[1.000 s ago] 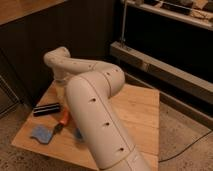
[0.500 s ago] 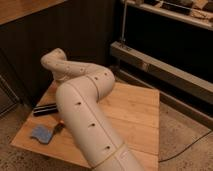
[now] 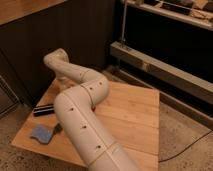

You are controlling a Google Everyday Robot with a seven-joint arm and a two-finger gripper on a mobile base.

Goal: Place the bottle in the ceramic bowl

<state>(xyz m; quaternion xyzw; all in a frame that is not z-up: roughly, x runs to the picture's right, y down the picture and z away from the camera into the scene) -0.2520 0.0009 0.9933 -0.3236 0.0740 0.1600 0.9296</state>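
Observation:
My gripper (image 3: 63,77) is at the far left back of the wooden table (image 3: 131,116), at the end of the white arm (image 3: 80,115), which reaches from the bottom of the camera view up over the table's left half. The gripper points down close to the table top and is partly hidden behind the wrist. The whitish bottle is not in view. Only a sliver of the red-orange ceramic bowl is in view, at the arm's right edge. The arm covers much of the table's left middle.
A black bar (image 3: 44,109) lies near the table's left edge. A blue object (image 3: 40,133) sits at the front left corner. A dark wall stands behind the table, and a metal rack (image 3: 160,62) runs along the right. A cable (image 3: 190,147) lies on the floor.
The arm has stretched further toward the back left of the table and its elbow has swung left. The orange thing seen beside the arm earlier is now mostly covered.

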